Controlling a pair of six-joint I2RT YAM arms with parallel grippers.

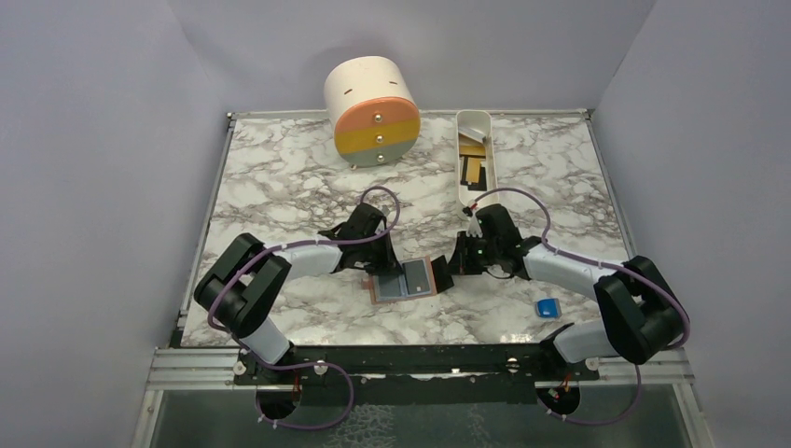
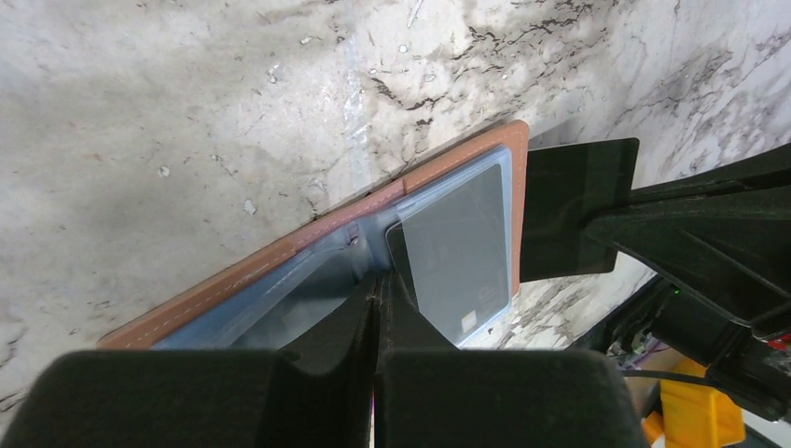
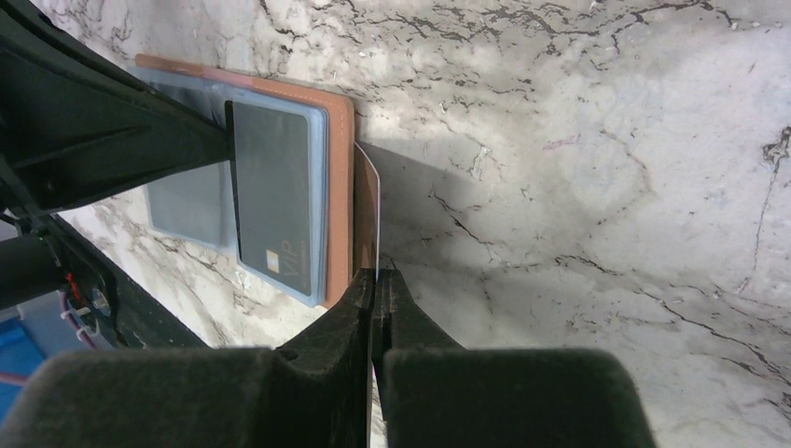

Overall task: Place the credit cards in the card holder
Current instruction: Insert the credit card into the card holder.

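The card holder [image 1: 385,289] lies open on the marble table, tan-brown outside and light blue inside. A dark grey credit card [image 2: 462,247] sits in its right pocket; it also shows in the right wrist view [image 3: 275,191]. My left gripper [image 1: 384,264] is shut, its tips [image 2: 378,278] pressed on the holder's [image 2: 280,250] inner fold. My right gripper [image 1: 449,273] is shut on a black credit card [image 2: 574,210], held on edge against the holder's right edge [image 3: 341,187]. In the right wrist view that card [image 3: 370,210] shows edge-on above the gripper's tips [image 3: 377,273].
A long white tray [image 1: 492,154] at the back right holds tan and black cards [image 1: 473,168]. A round cream drawer unit [image 1: 373,112] stands at the back middle. A small bright blue block [image 1: 547,306] lies at the front right.
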